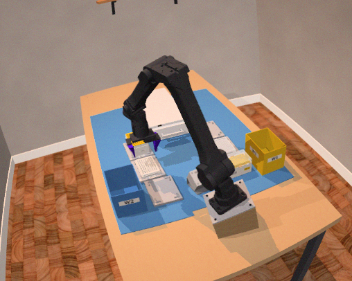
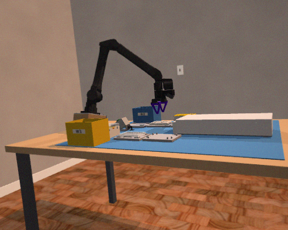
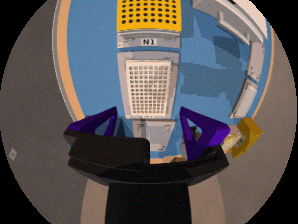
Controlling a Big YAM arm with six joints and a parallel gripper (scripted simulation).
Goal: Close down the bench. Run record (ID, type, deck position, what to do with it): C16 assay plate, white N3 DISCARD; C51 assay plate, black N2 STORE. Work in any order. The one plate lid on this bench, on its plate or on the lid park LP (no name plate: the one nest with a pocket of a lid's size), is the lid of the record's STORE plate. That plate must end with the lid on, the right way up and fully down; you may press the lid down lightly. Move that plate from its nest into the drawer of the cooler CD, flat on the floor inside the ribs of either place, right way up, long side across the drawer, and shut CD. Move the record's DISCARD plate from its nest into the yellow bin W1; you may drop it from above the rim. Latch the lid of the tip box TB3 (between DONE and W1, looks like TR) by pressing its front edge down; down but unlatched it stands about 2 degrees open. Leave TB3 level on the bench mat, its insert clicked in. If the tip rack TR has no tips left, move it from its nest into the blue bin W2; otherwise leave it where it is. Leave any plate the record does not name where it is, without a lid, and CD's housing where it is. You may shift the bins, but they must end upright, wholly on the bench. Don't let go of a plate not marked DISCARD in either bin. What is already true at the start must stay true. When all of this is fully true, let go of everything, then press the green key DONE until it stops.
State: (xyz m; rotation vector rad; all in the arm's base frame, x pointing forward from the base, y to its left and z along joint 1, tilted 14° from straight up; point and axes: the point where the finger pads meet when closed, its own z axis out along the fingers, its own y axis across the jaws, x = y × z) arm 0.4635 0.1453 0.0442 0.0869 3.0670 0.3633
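Left of centre in the top view, my gripper (image 1: 143, 144) hangs spread wide and empty above the row of nests, tip rack TR (image 3: 148, 2) just beyond, its holes looking empty from the wrist view. White plate (image 1: 147, 167) sits one nest nearer, blue bin W2 (image 1: 127, 194) at lower left. Judgement: centre over the plate's short sides, descend straight, then clamp below the rim before lifting.
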